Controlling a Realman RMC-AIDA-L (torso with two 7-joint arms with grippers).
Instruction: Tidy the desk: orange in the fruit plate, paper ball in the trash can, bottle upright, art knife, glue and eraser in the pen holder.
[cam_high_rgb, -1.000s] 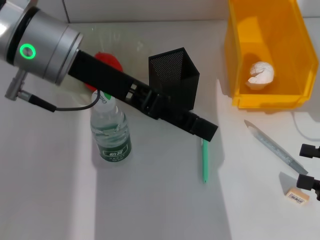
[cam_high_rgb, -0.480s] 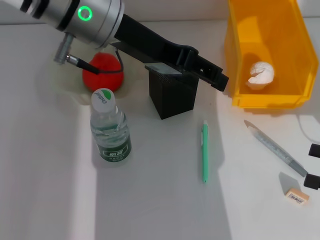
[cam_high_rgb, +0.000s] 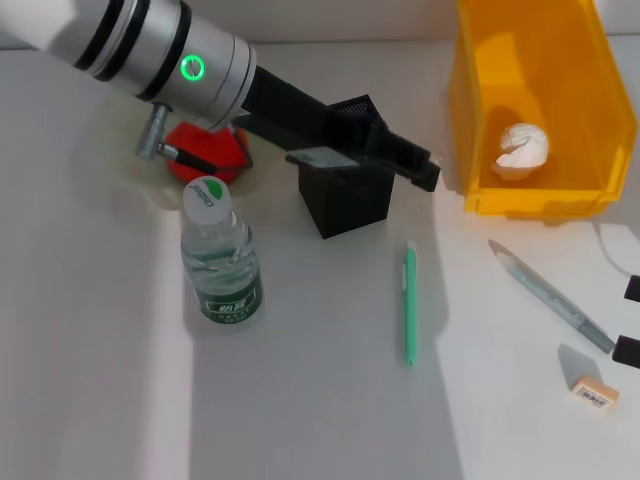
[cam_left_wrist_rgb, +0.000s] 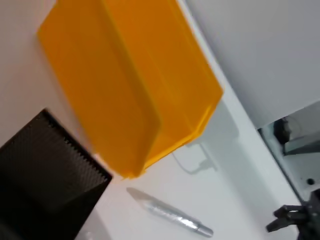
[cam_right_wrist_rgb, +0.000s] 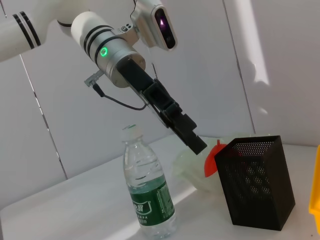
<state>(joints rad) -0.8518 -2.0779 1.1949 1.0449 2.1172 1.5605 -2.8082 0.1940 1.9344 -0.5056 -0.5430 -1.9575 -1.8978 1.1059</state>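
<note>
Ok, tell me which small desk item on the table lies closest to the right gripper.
The eraser, a small tan block just beside the right gripper at the table's right edge. The silver art knife lies farther off, the green pen-shaped item farther still.

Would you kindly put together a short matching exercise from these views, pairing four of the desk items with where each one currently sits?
Things:
1. paper ball
2. bottle
3. eraser
4. green pen

Places:
A. standing upright, in front of the red fruit
B. lying flat on the table, in front of the pen holder
C. inside the yellow bin
D. on the table near the robot's right edge, beside the silver art knife

Pairs: 1-C, 2-A, 3-D, 4-B
</note>
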